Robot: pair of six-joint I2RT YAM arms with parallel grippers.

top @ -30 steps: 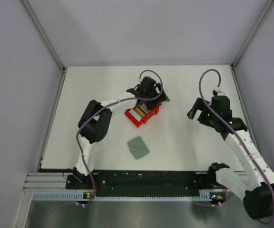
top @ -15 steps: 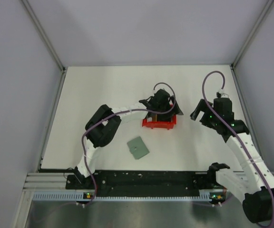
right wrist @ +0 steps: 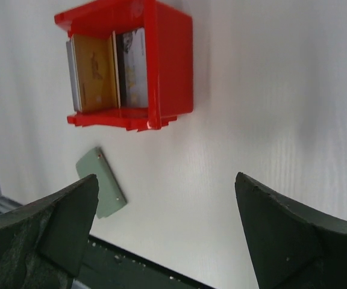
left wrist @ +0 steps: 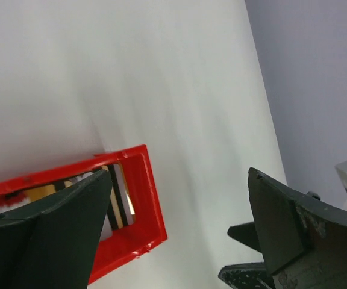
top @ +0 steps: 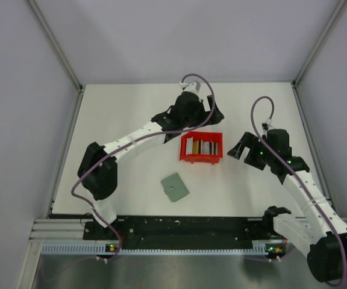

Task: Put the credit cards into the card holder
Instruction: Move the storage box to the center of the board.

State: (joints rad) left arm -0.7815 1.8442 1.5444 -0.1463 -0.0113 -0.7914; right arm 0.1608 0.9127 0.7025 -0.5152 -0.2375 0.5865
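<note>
Red bin (top: 201, 159) sits a bit right of the worktop (top: 131, 120) centre, long sides parallel to the near edge; rigid glossy plastic, rectangular, open top, small ribs along the outer rim; credit cards (right wrist: 95, 72) are all inside it, packed side by side; thin flat rectangles, one matte tan-gold, one with a darker printed face, one pale silvery edge at the side; cannot tell whether they stand upright or lean. Card holder (top: 175, 187) lies flat and closed on the bare worktop, between the bin and the near edge, left of the bin, turned diagonal to the edges; grey-green, smooth, slim rectangle with rounded corners; apart from the bin and from both arms. Left gripper (top: 212, 114) hovers just past the bin's far edge, fingers spread wide with nothing between them; dark wedge-shaped fingers, matte. Right gripper (top: 241, 149) sits off the bin's right wall, near but with a gap, pointed at it; fingers spread wide too, nothing held. Worktop is white, flat, faint grain; no card lies on it outside the bin.
</note>
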